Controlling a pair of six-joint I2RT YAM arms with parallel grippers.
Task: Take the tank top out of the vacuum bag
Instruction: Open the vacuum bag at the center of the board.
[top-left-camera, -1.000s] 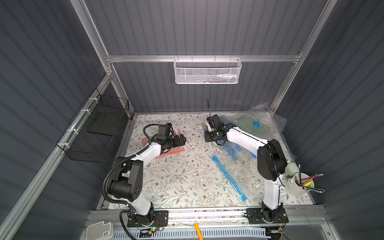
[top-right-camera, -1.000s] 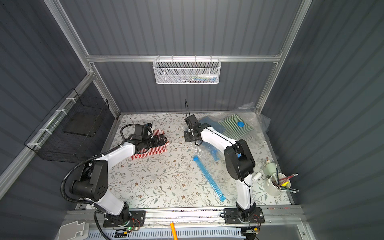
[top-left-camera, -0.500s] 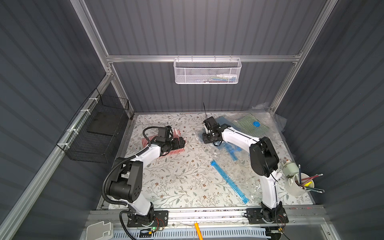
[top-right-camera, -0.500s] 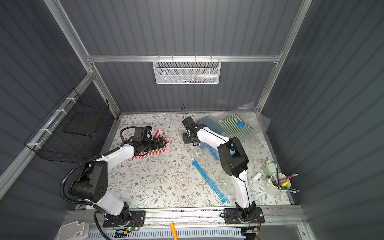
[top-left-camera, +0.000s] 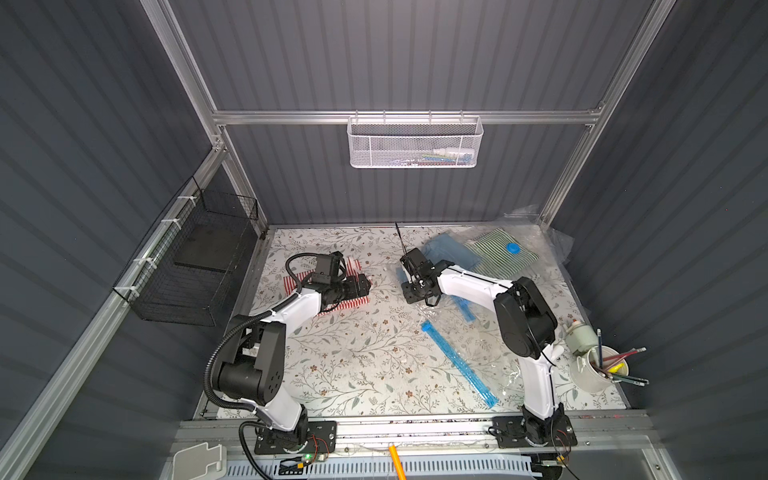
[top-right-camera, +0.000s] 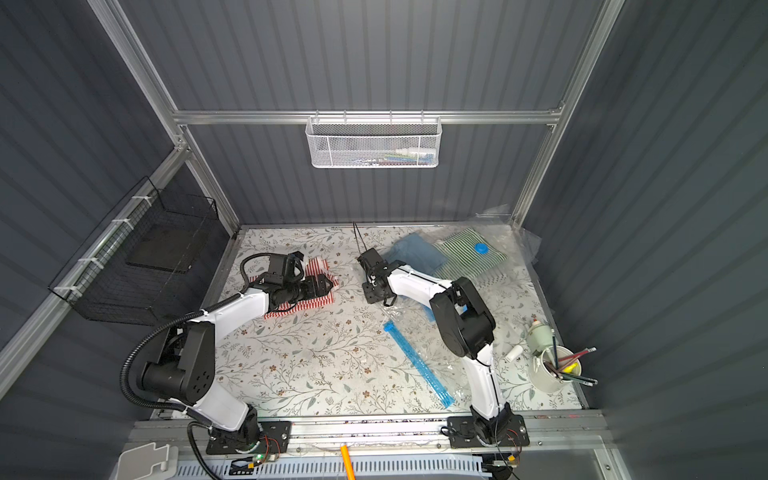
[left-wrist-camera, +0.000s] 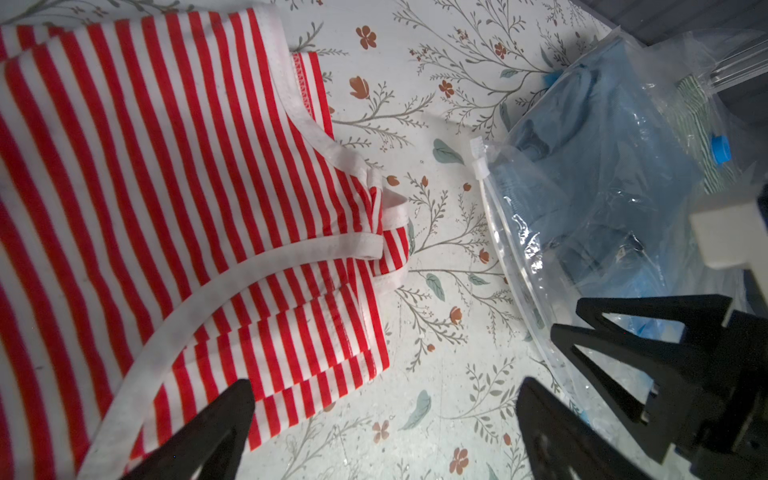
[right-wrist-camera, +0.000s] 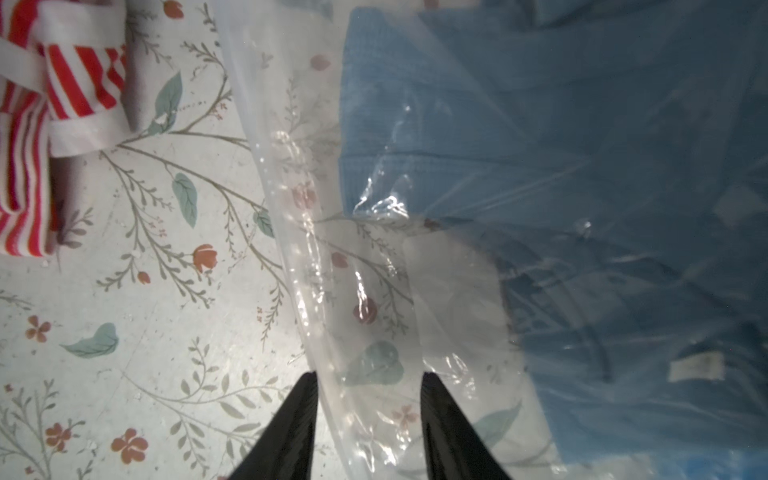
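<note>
Both tools stand with jaws apart: left tool (left-wrist-camera: 386, 388) over the red-striped tank top (left-wrist-camera: 166, 187), which lies on the surface (left-wrist-camera: 436, 104) clear of the vacuum bag (right-wrist-camera: 299, 232); right tool (right-wrist-camera: 368, 376) astride the bag's slick film. Light, limp cloth, I reckon; pinch a thick folded hem.

Dark grey ribbed walls (top-left-camera: 415, 62), aluminium frame (top-left-camera: 291, 117), white mesh basket (top-left-camera: 415, 145), floral tabletop (top-left-camera: 353, 353).

Tank top (left-wrist-camera: 145, 187) red-and-white striped; table (top-left-camera: 353, 357) floral.
</note>
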